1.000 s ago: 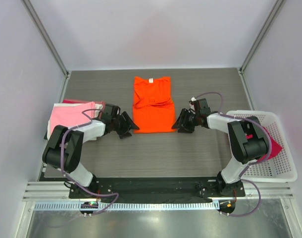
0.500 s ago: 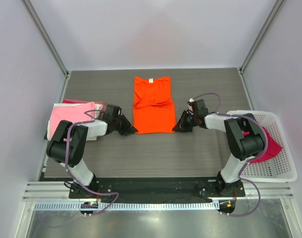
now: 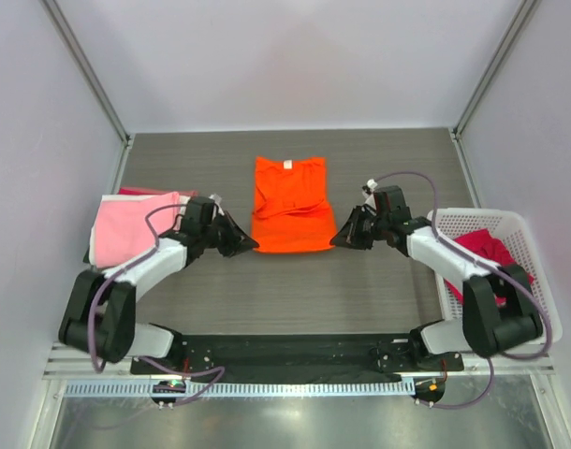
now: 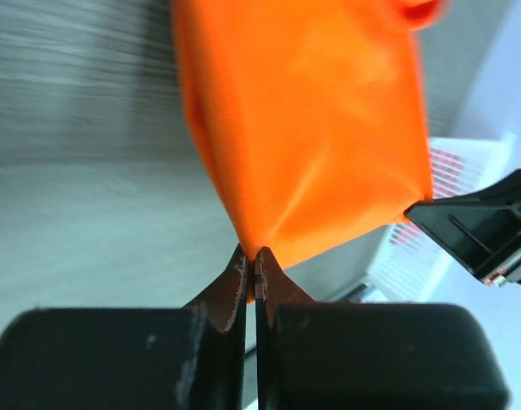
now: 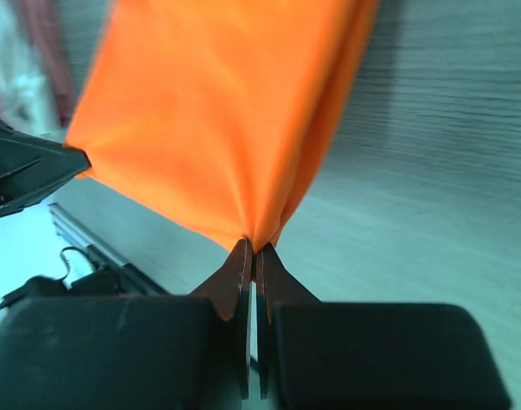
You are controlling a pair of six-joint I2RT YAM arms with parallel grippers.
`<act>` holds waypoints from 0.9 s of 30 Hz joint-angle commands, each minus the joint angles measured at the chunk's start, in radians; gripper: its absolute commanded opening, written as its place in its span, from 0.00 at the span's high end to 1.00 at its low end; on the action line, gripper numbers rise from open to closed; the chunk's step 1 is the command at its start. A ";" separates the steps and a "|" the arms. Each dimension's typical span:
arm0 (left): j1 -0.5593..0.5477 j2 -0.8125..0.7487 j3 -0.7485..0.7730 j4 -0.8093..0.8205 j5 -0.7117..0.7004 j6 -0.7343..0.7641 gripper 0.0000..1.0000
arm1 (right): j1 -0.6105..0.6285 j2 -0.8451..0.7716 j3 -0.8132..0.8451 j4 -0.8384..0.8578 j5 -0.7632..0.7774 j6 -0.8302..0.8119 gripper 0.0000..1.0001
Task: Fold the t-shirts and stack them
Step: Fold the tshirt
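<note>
Left end effector (image 4: 250, 258) pinches one near corner of the orange t-shirt (image 3: 290, 213); right end effector (image 5: 251, 251) pinches the other.

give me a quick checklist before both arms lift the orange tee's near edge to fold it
1. left gripper shut on a near corner of the orange t-shirt: ok
2. right gripper shut on the other near corner: ok
3. near edge straight between them: ok
4. every cloth layer caught in each pinch: cannot tell
5. fold path across the shirt free of other things: ok
6. pink t-shirt stack lies apart from the orange t-shirt: ok
</note>
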 commanded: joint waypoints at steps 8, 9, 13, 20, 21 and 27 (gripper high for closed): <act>-0.053 -0.391 0.041 -0.285 0.079 -0.009 1.00 | 0.007 -0.405 0.022 -0.260 -0.004 -0.009 0.99; -0.067 -0.413 0.041 -0.289 0.079 -0.020 1.00 | 0.007 -0.431 0.015 -0.271 -0.004 -0.005 0.99; -0.118 -0.549 0.001 -0.321 0.068 -0.061 1.00 | 0.007 -0.536 0.015 -0.332 0.002 0.012 0.99; -0.114 -0.531 0.053 -0.370 0.013 -0.048 1.00 | 0.007 -0.529 0.097 -0.402 0.079 -0.011 0.99; -0.114 -0.516 0.064 -0.368 0.012 -0.046 1.00 | 0.007 -0.519 0.105 -0.402 0.087 -0.017 0.99; -0.098 -0.401 0.133 -0.368 -0.050 -0.026 1.00 | 0.006 -0.361 0.182 -0.374 0.154 -0.054 0.99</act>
